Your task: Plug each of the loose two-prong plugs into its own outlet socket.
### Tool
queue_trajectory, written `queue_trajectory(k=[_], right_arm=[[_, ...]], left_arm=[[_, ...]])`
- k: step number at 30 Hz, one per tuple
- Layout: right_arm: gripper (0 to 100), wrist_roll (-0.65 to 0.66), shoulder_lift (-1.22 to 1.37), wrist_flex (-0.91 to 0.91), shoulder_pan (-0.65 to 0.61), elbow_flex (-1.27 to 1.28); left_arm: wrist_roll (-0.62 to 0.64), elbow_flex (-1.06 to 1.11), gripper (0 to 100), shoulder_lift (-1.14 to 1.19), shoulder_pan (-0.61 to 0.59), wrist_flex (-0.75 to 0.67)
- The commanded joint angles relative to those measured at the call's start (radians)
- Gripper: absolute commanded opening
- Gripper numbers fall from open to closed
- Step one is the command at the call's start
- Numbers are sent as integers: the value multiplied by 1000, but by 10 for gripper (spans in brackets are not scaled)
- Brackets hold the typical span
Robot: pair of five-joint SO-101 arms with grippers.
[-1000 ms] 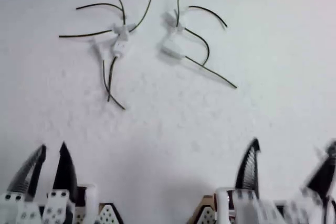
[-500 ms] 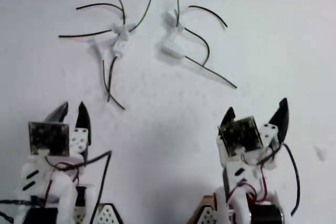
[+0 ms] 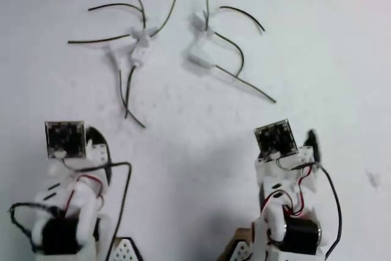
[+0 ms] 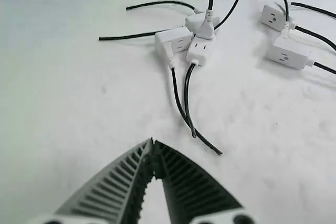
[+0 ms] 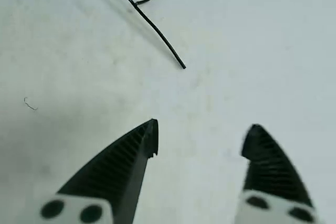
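The white plugs and sockets lie at the far side of the worktop (image 3: 195,151) in two groups, each trailing black cords (image 3: 98,40); the left cluster (image 3: 139,50) has its pieces touching one another, and the right pair (image 3: 201,46) has two blocks lying apart; whether any plug sits in a socket I cannot tell; the left gripper (image 4: 153,148) hangs above bare worktop, well short of the left cluster, fingers closed tip to tip; the right gripper (image 5: 205,135) hovers near a cord's loose end, fingers spread wide and holding nothing.
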Motion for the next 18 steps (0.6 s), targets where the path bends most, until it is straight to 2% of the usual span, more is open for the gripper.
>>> queue_trajectory(k=[1,6,10,14,18], right_arm=[[14,-55,-8,-18,-35,-3],[67,-153,-8,8,-99,21],[19,-157,-8,8,-150,107],[20,-157,-8,10,-191,215],[20,-155,-7,18,-173,282]], left_arm=[[40,86,24,2,7,-77],[-6,117,24,2,-30,-12],[-74,198,24,2,-31,3],[-169,259,24,2,-28,11],[-175,304,24,4,-28,12]])
